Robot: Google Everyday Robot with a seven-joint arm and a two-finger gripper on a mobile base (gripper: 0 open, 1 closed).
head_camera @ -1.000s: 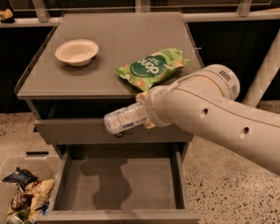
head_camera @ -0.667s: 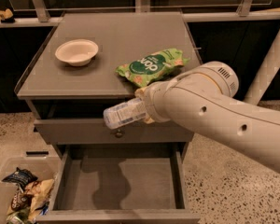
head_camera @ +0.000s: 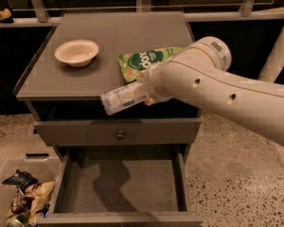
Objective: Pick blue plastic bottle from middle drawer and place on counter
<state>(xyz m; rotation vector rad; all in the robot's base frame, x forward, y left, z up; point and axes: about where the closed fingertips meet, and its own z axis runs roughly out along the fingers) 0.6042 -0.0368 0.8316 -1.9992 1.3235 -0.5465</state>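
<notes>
The blue plastic bottle (head_camera: pixel 124 98), clear with a light label, hangs on its side in the air just in front of the counter's (head_camera: pixel 128 32) front edge, its base end pointing left and down. My gripper (head_camera: pixel 147 90) is shut on the bottle's right end; my thick white arm hides most of it. The middle drawer (head_camera: pixel 132 186) stands pulled open below, and its flat grey inside holds nothing but the arm's shadow.
A cream bowl (head_camera: pixel 76 52) sits at the counter's left and a green snack bag (head_camera: pixel 144 60) lies near its front right. A shut drawer front with a round knob (head_camera: pixel 119 135) is above the open drawer. A clear bin of snack bags (head_camera: pixel 21 200) stands on the floor at lower left.
The bottle and my gripper have risen a little, from in front of the upper drawer to level with the counter's front edge.
</notes>
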